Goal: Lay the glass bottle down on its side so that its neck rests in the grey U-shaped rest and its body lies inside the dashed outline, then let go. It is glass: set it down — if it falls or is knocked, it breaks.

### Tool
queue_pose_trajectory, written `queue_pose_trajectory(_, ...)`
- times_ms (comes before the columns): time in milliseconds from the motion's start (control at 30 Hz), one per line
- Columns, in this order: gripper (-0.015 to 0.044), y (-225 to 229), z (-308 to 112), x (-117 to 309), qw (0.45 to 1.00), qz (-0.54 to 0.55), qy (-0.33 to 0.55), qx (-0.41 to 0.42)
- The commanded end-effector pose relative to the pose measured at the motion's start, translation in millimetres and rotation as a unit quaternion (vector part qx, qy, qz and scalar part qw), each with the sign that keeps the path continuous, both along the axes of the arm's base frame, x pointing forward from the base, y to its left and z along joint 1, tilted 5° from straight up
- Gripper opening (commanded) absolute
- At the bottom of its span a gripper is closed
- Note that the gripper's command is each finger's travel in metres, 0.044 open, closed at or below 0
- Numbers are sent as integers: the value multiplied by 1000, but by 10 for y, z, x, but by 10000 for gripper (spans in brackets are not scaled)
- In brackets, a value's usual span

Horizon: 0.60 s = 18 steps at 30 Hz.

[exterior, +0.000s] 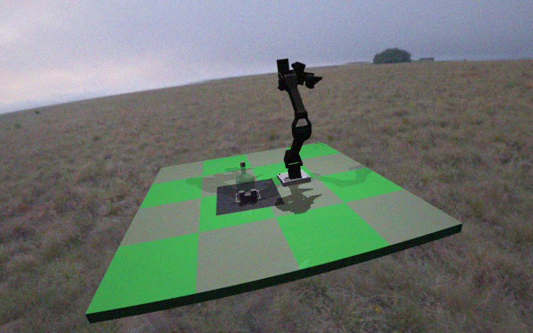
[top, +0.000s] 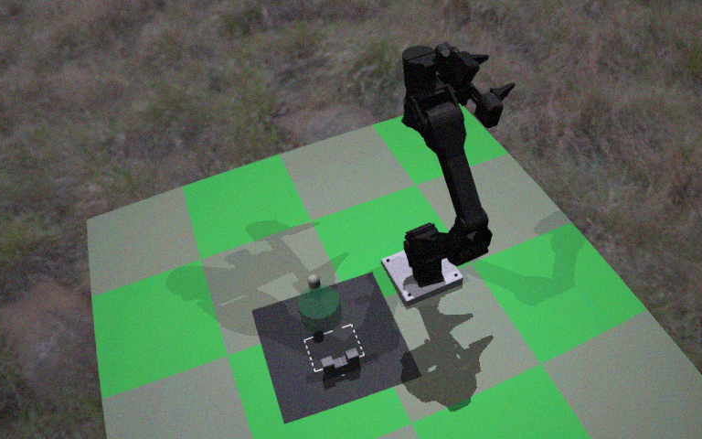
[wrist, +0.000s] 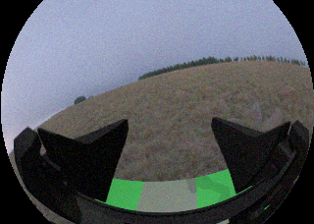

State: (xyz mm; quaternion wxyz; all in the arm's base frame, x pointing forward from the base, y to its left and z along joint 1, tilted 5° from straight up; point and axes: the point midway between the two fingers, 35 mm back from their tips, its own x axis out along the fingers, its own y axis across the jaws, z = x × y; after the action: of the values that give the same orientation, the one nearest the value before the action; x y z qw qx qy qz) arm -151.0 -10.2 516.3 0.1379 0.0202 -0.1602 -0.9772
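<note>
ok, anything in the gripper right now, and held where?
Nothing held: gripper open, bottle upright on the dark mat.

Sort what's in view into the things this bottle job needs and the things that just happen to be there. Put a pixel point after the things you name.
Part of the job:
- glass bottle [top: 319, 310] [exterior: 245, 180]
- grey U-shaped rest [top: 340, 365] [exterior: 248, 197]
- dashed outline [top: 304, 347]
- gripper [top: 499, 71] [wrist: 172, 124]

Just there:
- dark mat [top: 295, 400] [exterior: 225, 206]
- distant bush [exterior: 391, 55] [wrist: 79, 100]
</note>
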Motion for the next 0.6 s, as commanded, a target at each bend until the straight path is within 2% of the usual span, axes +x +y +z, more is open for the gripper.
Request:
queue_pose_trajectory(0,426,-26,-3,5,1000,5,0,0)
queue_pose_trajectory(100,440,-260,-32,63,999,52,-1,-1)
queue_pose_trajectory(267,440,-944,-178,383,980,200,-18,0)
queue_pose_trajectory(433,440,-1533,-429,935,933,356,-52,18)
queue_pose_trajectory(567,440,-1836,-699,1484,878,468,-93,43)
